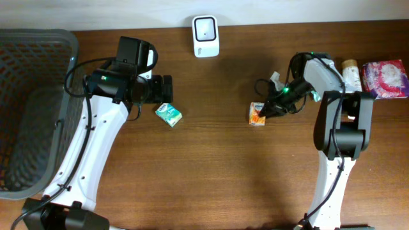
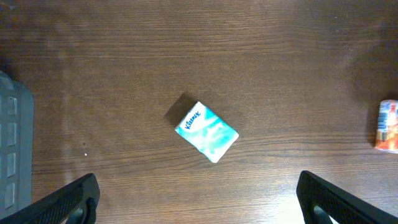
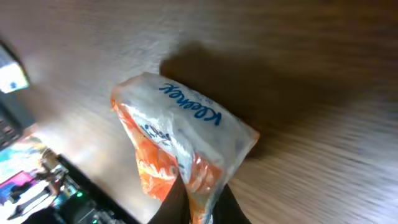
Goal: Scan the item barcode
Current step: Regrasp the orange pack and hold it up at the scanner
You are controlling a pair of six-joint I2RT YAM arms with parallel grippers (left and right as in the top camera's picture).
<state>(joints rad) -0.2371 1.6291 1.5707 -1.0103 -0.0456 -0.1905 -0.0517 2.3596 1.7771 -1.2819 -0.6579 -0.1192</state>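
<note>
Right gripper [image 1: 268, 111] pinched shut on corner of orange tissue pack [image 1: 256, 114], mid-table, right of centre | left gripper [image 1: 161, 89] spread wide near teal tissue pack [image 1: 169, 114] | risk: thin wrapper grip may slip before reaching far scanner [image 1: 206, 36].

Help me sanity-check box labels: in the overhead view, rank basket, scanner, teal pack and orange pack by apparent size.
1. basket
2. scanner
3. teal pack and orange pack look alike; the right end effector covers part of the orange one, so no ranking.
</note>
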